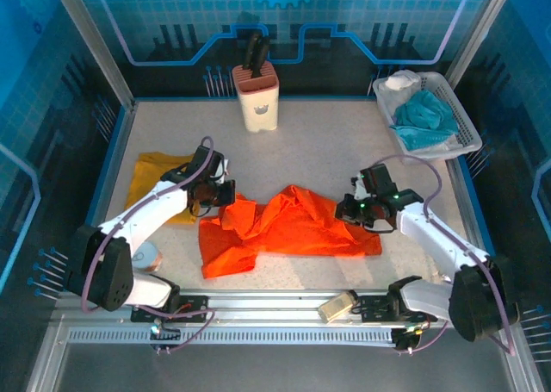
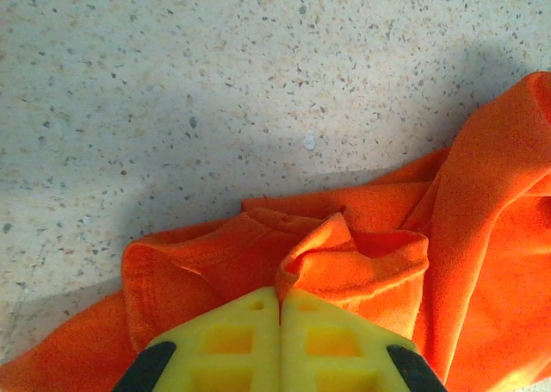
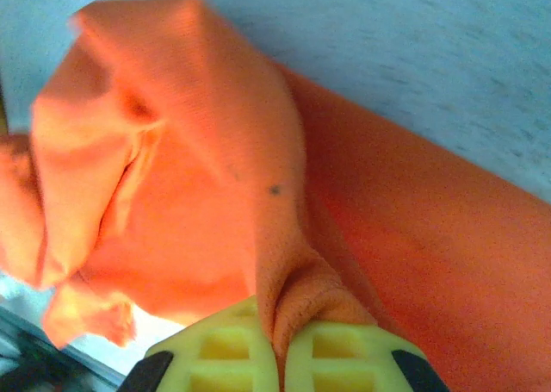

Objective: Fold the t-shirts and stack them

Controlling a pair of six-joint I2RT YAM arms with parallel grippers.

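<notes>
Top external view: we see the left gripper pinched shut on the left edge of the orange t-shirt, and the right gripper clamped on a fold at its right edge. The shirt lies crumpled on the table between them. The mustard t-shirt lies flat just beyond the left arm. A knife block and a basket holding a teal cloth stand well apart at the back.

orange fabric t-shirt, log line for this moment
left fingers: shut on orange fabric t-shirt | right fingers: shut on it | shirt: crumpled, unfolded
</notes>
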